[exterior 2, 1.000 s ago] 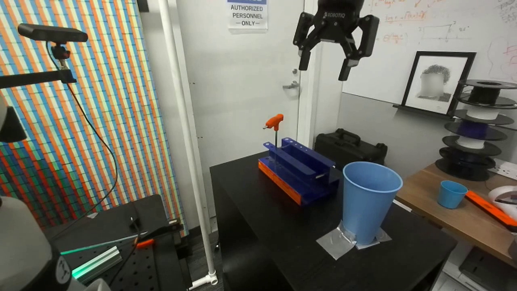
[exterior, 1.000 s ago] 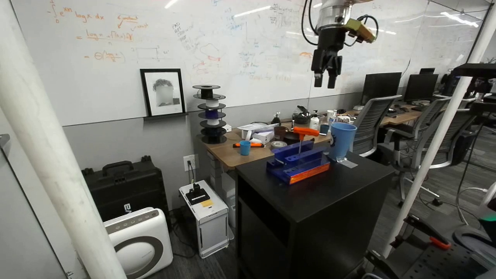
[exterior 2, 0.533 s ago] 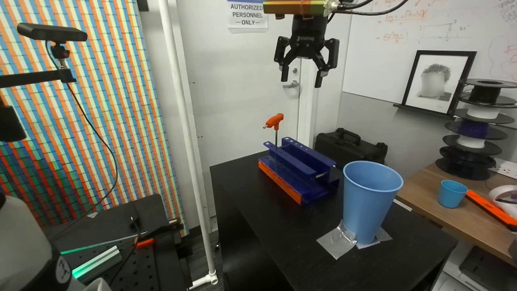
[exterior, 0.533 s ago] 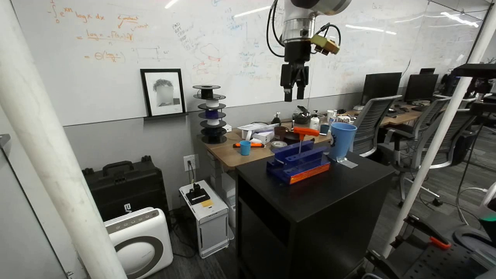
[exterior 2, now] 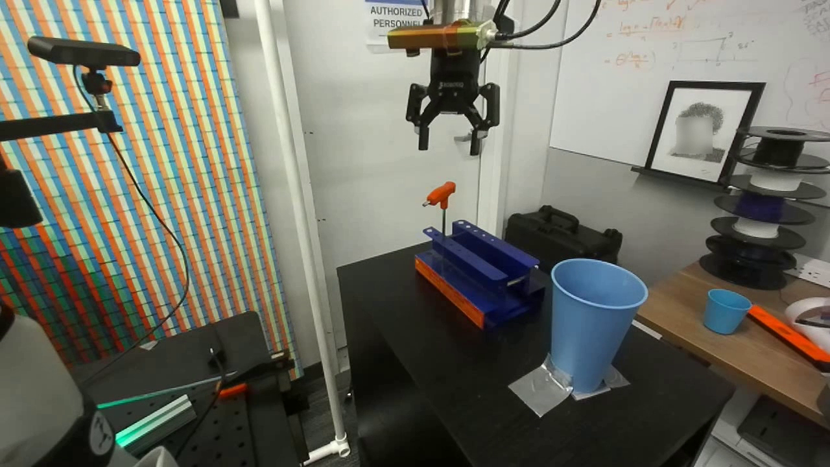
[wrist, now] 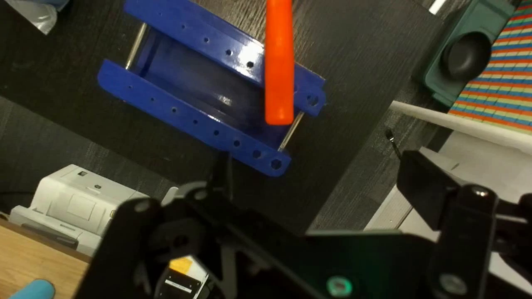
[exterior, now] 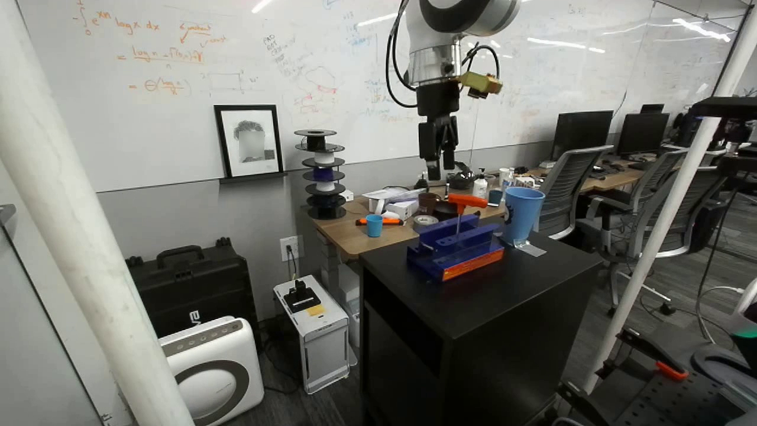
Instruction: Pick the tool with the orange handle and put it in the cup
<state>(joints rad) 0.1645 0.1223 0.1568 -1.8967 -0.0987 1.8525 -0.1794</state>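
Black table (exterior 2: 467, 376) carries blue rack (exterior 2: 467, 282). Hand (exterior 2: 449, 144) well above it, fingers (exterior 2: 423, 138) spread wide, nothing held. Cup (exterior 2: 593, 331) standing, taped down, near rack. Tool (exterior 2: 441, 194) upright in rack. Handle (wrist: 279, 62) not between fingers; lowering off-line might clip it. Crooked lift could jam shank (exterior 2: 443, 222).

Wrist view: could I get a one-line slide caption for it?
Orange-handled tool seen over a blue rack on a black cabinet, the open hand not yet around it.
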